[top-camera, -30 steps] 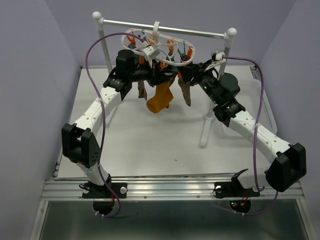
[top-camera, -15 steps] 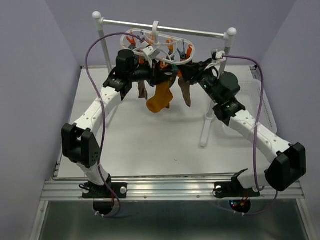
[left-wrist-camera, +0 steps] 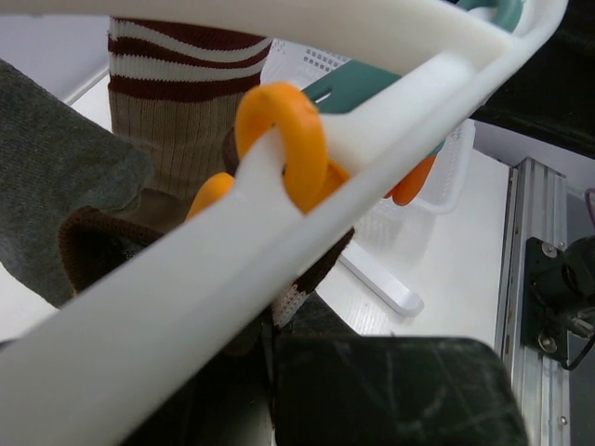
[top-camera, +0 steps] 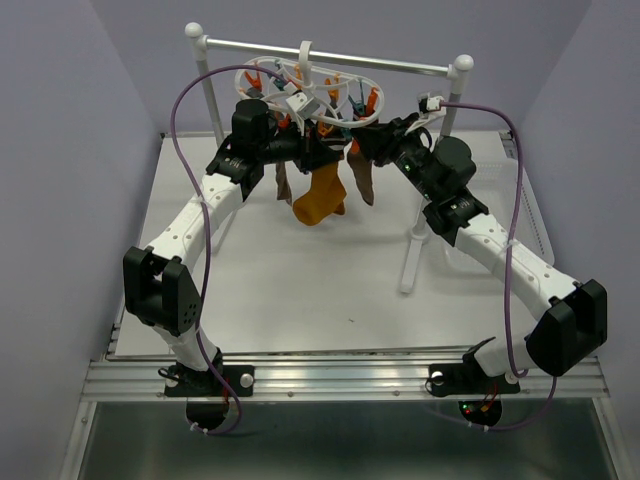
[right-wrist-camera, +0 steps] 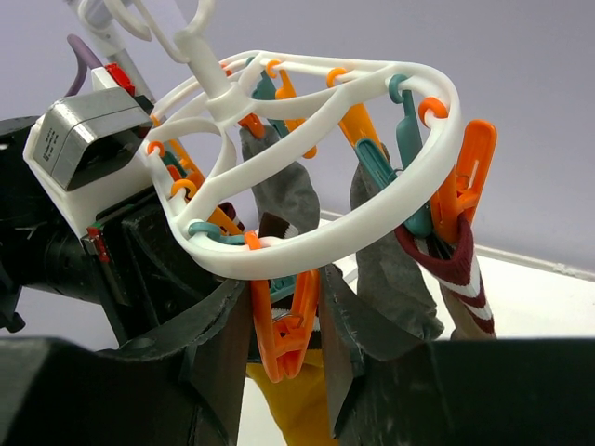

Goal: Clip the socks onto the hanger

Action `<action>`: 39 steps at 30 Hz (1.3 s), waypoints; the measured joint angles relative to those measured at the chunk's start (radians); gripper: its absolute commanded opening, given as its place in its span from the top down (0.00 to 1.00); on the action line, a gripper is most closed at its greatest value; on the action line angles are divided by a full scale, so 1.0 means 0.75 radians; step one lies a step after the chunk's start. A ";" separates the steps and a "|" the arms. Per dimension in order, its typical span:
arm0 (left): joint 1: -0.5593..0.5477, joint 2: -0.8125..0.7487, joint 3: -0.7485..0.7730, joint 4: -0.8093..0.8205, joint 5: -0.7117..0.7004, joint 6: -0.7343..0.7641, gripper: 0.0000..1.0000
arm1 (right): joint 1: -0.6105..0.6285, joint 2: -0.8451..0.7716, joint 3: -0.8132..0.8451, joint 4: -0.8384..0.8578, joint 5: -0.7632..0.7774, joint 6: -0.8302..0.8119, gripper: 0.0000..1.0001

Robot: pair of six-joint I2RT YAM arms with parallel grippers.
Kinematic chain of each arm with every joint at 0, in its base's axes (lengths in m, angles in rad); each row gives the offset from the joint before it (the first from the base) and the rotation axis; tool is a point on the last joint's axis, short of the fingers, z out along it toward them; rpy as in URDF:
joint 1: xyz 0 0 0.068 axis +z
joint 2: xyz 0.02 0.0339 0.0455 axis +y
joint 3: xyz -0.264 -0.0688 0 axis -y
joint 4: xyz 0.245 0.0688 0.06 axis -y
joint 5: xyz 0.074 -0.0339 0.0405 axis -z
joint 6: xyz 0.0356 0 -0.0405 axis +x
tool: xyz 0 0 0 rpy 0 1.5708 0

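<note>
While several socks already hang clipped from the hanger, the left gripper is pressed together at its ring; the right gripper straddles an orange clip, grip unclear.

Pale lilac walls close in the back and both sides of a white table. A ribbed metal rail runs along its near edge, under soft, even light.

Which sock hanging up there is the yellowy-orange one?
The mustard-orange sock hanging in the middle of the hanger, between the two arms. The socks beside it are dark brown or grey, and another has red and white stripes.
</note>
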 measured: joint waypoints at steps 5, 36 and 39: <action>0.000 0.000 0.000 0.000 0.001 0.005 1.00 | 0.000 -0.001 0.000 -0.007 0.013 0.010 0.64; 0.000 0.000 0.000 -0.005 -0.001 0.005 1.00 | 0.000 -0.001 0.000 -0.077 0.074 0.013 0.45; 0.000 0.001 0.000 -0.005 -0.001 0.005 1.00 | 0.000 -0.001 0.001 -0.077 0.074 0.006 0.45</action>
